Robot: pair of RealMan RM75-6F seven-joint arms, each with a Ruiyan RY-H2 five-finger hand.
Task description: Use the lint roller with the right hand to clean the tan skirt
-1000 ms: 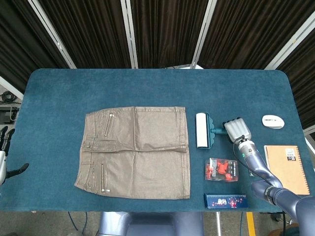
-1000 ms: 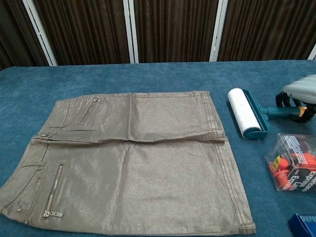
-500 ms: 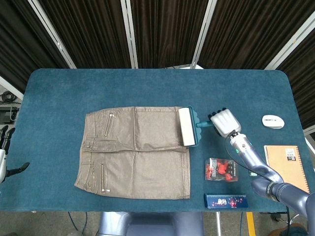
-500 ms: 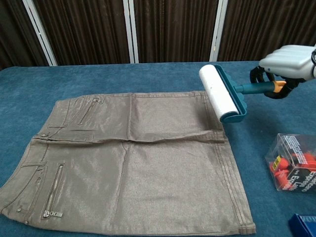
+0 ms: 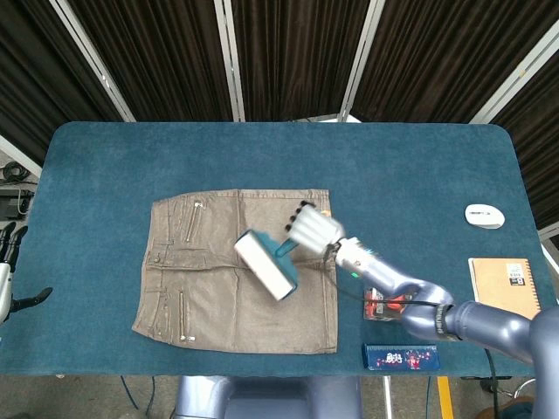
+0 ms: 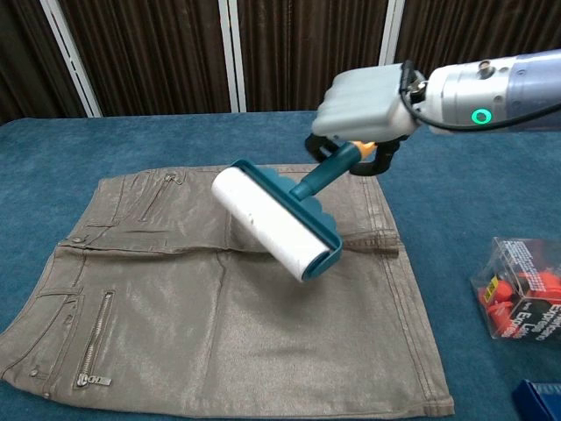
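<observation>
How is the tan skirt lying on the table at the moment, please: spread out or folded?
Spread out flat: the tan skirt shows its whole front, waistband and zips at one side, hem at the other, with only a shallow crease across the middle.

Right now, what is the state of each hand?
Left hand: only partly visible at the frame edge; open and empty.
Right hand: holding the lint roller.

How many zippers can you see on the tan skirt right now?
2. One short metal zipper lies by the tan skirt's far waistband corner, one longer zipper near its front left corner. The teal-framed white lint roller could hide others.
</observation>
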